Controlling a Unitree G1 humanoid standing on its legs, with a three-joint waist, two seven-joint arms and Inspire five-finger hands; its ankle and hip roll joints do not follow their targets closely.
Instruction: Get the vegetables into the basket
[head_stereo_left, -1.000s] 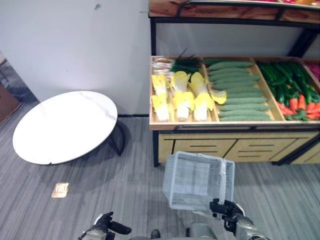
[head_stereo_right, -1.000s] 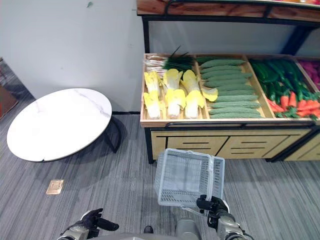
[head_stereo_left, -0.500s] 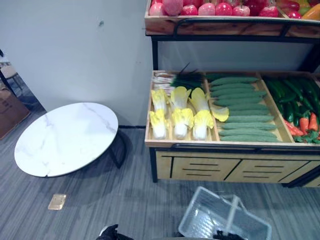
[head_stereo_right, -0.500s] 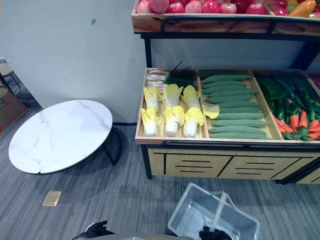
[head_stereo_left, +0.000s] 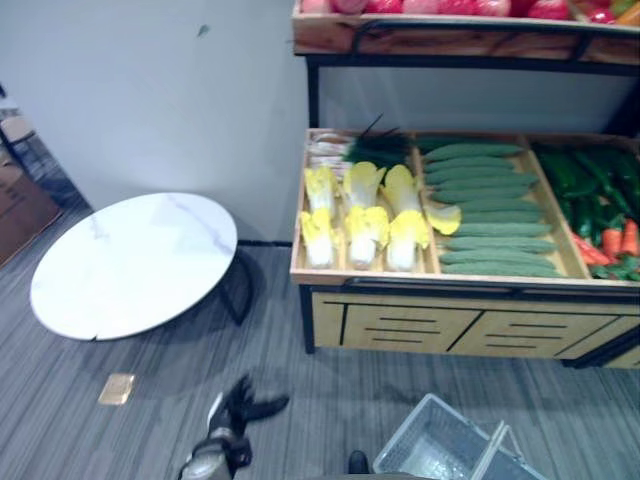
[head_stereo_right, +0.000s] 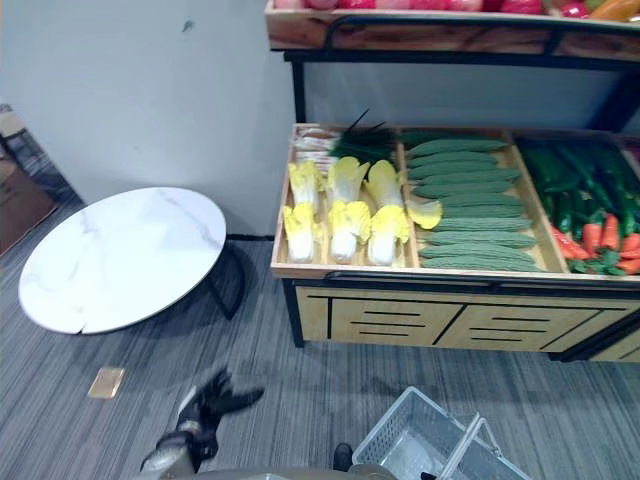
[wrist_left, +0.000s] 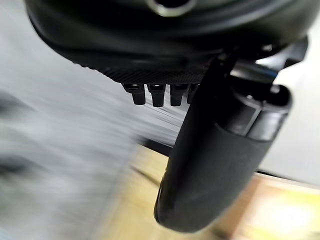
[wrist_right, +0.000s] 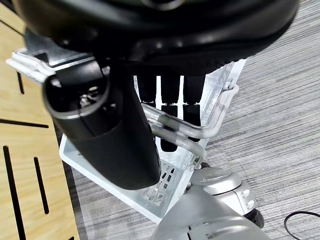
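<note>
The stand's wooden tray (head_stereo_left: 300, 265) holds yellow-white cabbages (head_stereo_left: 365, 210), a stack of cucumbers (head_stereo_left: 485, 210), dark green chives (head_stereo_left: 378, 148) and, at the far right, green peppers with carrots (head_stereo_left: 605, 205). A pale grey plastic basket (head_stereo_left: 440, 455) hangs low in front of the stand. In the right wrist view my right hand (wrist_right: 115, 135) has its fingers and thumb curled round the basket's handles (wrist_right: 200, 132). My left hand (head_stereo_left: 238, 408) is held out above the floor, left of the basket, open with spread fingers and holding nothing; its thumb (wrist_left: 210, 170) and straight fingers show in the left wrist view.
A round white table (head_stereo_left: 135, 260) stands to the left, against the grey wall. Above the vegetables runs a shelf of red fruit (head_stereo_left: 450, 8). Drawers (head_stereo_left: 400, 325) front the stand's base. A brass floor plate (head_stereo_left: 117, 388) and a brown box (head_stereo_left: 20, 200) lie at the left.
The whole picture has shifted, so the camera moved. My left hand has come up into view and spread its fingers. The basket, tilted up a second ago, now hangs low.
</note>
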